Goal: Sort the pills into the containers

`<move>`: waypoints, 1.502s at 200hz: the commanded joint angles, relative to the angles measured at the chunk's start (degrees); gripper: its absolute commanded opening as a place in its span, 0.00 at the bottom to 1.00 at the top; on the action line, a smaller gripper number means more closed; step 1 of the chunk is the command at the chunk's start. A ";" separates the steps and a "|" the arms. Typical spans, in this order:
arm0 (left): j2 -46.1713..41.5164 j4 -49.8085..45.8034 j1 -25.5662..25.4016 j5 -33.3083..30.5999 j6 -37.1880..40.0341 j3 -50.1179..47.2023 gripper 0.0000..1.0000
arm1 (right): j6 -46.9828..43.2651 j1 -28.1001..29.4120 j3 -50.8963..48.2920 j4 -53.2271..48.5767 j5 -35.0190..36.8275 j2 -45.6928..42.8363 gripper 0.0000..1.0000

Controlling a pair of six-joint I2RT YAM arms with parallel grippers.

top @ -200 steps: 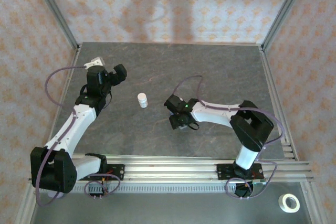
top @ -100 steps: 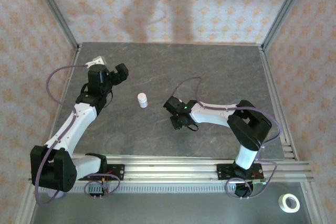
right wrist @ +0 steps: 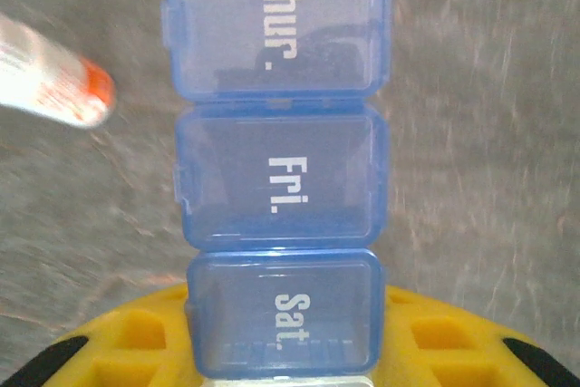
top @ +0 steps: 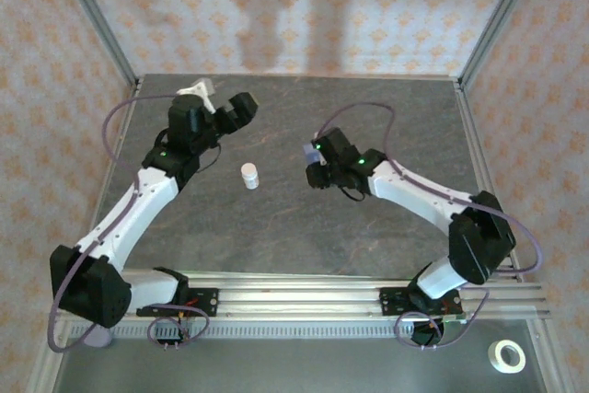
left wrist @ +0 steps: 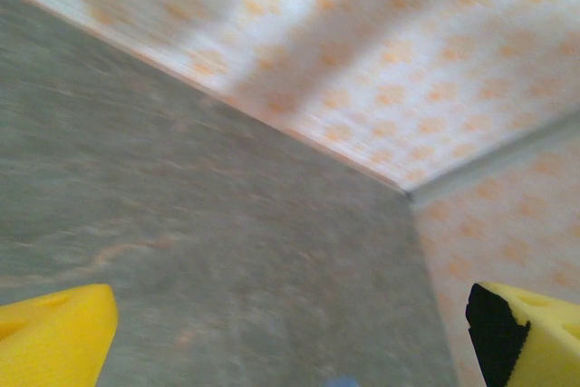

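From the top camera I see my right gripper (top: 316, 157) out over the middle of the table (top: 386, 236), clamped on a small bluish piece that I take for the pill organiser (top: 312, 153). The white bottle (top: 249, 175) stands upright to its left, apart from it. My left gripper (top: 237, 111) hangs further back, near the bottle but clear of it, carrying nothing.

On the left wrist camera the yellow fingertips (left wrist: 54, 337) sit at opposite edges of the picture. So the left gripper (left wrist: 290, 346) is spread wide, with only blurred table between.

On the right wrist camera the pill organiser (right wrist: 281, 160) runs straight away from me: three joined compartments marked Thur., Fri. and Sat., every lid down. The yellow pads (right wrist: 136, 342) flank the Sat. end, so the right gripper (right wrist: 285, 351) is pinched narrow on that end alone. The bottle (right wrist: 54, 79) shows at upper left, white with an orange patch, not touching the strip. The strip hangs above the table.

I judge this to be the lifting step: the organiser is in hand and no sorting has begun. Where the pills are I cannot tell; the bottle is my guess. Next I would hold the strip up and bring my left gripper to it. Held by one end, its far end may swing, so it wants a steady hold before any lid is flipped
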 commanded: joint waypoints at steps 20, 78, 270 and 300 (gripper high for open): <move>5.79 3.48 -9.87 5.64 -7.65 3.31 1.00 | -4.81 -3.26 1.49 5.78 -9.53 -2.82 0.33; 10.34 12.62 -14.30 5.88 -14.42 1.37 1.00 | -2.22 -3.56 2.51 6.87 -10.55 -1.87 0.33; 12.20 19.78 -16.07 3.61 -19.94 -2.04 0.99 | 1.10 -3.71 2.49 8.92 -9.46 -0.37 0.33; 12.96 20.28 -16.13 3.18 -19.77 -1.62 0.99 | 1.03 -3.72 2.02 9.01 -9.79 -0.56 0.33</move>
